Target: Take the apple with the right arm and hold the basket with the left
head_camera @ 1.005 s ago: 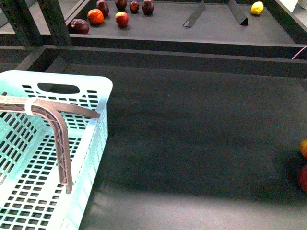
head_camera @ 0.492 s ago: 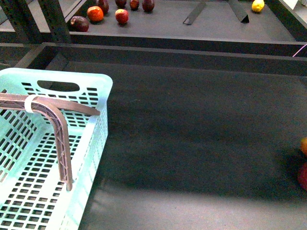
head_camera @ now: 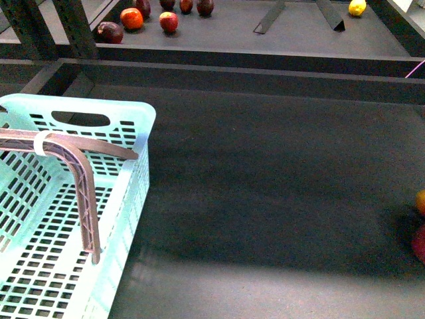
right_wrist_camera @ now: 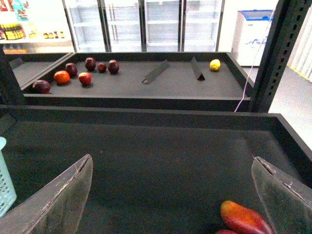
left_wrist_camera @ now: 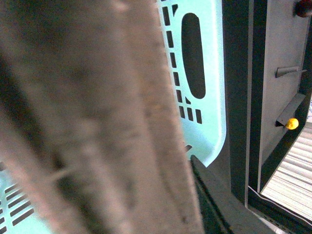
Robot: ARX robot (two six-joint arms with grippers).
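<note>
a shop aisle with glass-door fridges [right_wrist_camera: 146, 24] stands behind a dark, walled tabletop [head_camera: 265, 186]. the basket [head_camera: 143, 133] sits at the near left, its handle [head_camera: 80, 179] raised and running off the left edge.

over the last second the whole front view has slid a little. the basket, the far shelf [head_camera: 265, 30] and the fruit at the right edge have crept up the picture together and kept their spacing. that reads as the robot's body shifting, not as anything being handled.

the left wrist view is filled by the blurred brown-grey handle, close to the lens. whether the left claw is clenched on it cannot be told, though the lifted handle hints at a hold.

the right claw [right_wrist_camera: 171, 160] is released, fingers wide apart and empty over bare tabletop. the likeliest apple [right_wrist_camera: 243, 218], glossy red with an orange blush, lies untouched at the near right. a second red fruit [right_wrist_camera: 223, 231] shows as a sliver nearer still. dark apples [head_camera: 110, 33] and an orange fruit [head_camera: 132, 18] lie well apart on the far shelf.

the pick looks not yet begun; the right claw would need to go right and down.
</note>
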